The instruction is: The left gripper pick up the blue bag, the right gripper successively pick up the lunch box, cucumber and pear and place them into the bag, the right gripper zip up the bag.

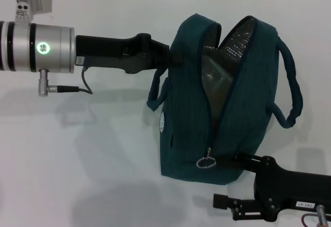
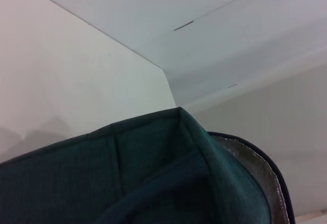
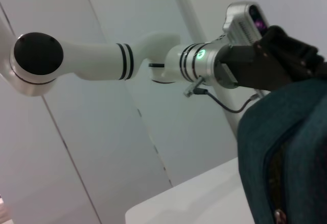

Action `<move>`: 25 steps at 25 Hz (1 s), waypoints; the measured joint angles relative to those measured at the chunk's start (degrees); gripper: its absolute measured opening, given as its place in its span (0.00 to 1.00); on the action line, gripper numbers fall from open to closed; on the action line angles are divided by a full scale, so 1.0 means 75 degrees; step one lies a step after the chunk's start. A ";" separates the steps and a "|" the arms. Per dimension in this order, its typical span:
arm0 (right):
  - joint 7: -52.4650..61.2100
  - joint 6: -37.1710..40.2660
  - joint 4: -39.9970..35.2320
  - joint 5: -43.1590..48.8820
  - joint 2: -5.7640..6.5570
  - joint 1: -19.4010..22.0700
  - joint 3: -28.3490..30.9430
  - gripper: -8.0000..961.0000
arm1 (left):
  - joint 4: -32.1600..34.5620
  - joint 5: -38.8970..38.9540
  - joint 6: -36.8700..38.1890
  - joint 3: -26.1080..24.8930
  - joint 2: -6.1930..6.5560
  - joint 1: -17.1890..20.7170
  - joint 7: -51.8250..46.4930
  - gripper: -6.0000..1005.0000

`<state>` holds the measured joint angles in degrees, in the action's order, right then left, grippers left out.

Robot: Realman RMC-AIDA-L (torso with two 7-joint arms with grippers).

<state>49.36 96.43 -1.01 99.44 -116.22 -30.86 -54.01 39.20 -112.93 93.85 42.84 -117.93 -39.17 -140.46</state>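
The blue bag [image 1: 222, 103] stands upright on the white table [image 1: 77, 160], its top gaping and its silver lining [image 1: 232, 46] showing. My left gripper [image 1: 171, 56] comes in from the left and is shut on the bag's upper left rim. The bag's zip runs down the front to a metal ring pull [image 1: 206, 162] near the bottom. My right gripper [image 1: 225, 179] is open at the lower right, its upper finger against the bag's base just right of the pull. The bag also shows in the left wrist view [image 2: 153, 173] and the right wrist view [image 3: 291, 147]. Lunch box, cucumber and pear are out of view.
A carry handle [image 1: 292, 87] loops out on the bag's right side. The left arm's cable [image 1: 77, 88] hangs under its wrist. The left arm [image 3: 199, 63] also shows in the right wrist view.
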 joint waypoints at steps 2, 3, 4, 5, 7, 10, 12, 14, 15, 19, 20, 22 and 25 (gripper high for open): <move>-0.0003 -0.0018 0.0018 -0.0025 0.0001 -0.0024 0.0023 0.88 | 0.0000 0.0000 0.0004 0.0003 -0.0002 0.0001 0.0003 0.06; -0.0004 -0.0027 0.0019 -0.0047 0.0001 -0.0017 0.0048 0.88 | 0.0000 0.0000 0.0005 0.0005 -0.0002 0.0005 0.0003 0.06; 0.0005 -0.0040 0.0019 -0.0061 0.0002 -0.0007 0.0071 0.88 | 0.0000 0.0000 0.0006 0.0005 -0.0003 0.0016 0.0003 0.06; 0.0041 -0.0053 0.0021 -0.0074 0.0003 -0.0007 0.0073 0.87 | 0.0000 0.0000 0.0007 0.0007 -0.0003 0.0027 0.0003 0.06; 0.0139 -0.0077 0.0026 -0.0081 0.0003 0.0007 0.0060 0.87 | 0.0000 0.0000 0.0009 0.0007 -0.0001 0.0037 0.0003 0.06; 0.0190 -0.0084 -0.0023 -0.0091 0.0004 0.0156 0.0057 0.87 | 0.0000 0.0000 0.0013 -0.0010 0.0019 0.0049 -0.0005 0.06; 0.0153 -0.0093 -0.0063 -0.0126 0.0004 0.0221 0.0079 0.87 | 0.0000 0.0001 0.0014 -0.0027 0.0027 0.0051 -0.0006 0.06; 0.0116 -0.0155 -0.0052 -0.0170 0.0004 0.0233 0.0081 0.86 | 0.0000 0.0002 0.0015 -0.0025 0.0022 0.0045 -0.0008 0.06; 0.0110 -0.0225 -0.0032 -0.0175 0.0003 0.0234 0.0081 0.86 | 0.0000 0.0002 0.0015 -0.0017 0.0016 0.0037 -0.0008 0.06; 0.0099 -0.0494 0.0004 -0.0198 0.0003 0.0196 0.0079 0.86 | 0.0000 0.0005 0.0015 -0.0001 0.0000 0.0009 -0.0009 0.06; 0.0096 -0.0508 0.0005 -0.0198 0.0003 0.0181 0.0078 0.86 | 0.0000 0.0005 0.0015 0.0002 -0.0002 0.0006 -0.0010 0.06; 0.0051 -0.0505 0.0012 -0.0199 0.0003 0.0138 0.0077 0.86 | 0.0000 0.0005 0.0015 0.0007 -0.0003 0.0007 -0.0010 0.06; -0.0058 -0.0456 0.0029 -0.0202 0.0004 0.0048 0.0073 0.85 | 0.0000 0.0005 0.0015 0.0008 -0.0003 0.0028 -0.0009 0.06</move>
<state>48.92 93.01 -0.79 97.93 -116.19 -30.50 -53.46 39.20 -112.89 93.96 42.89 -117.95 -38.96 -140.53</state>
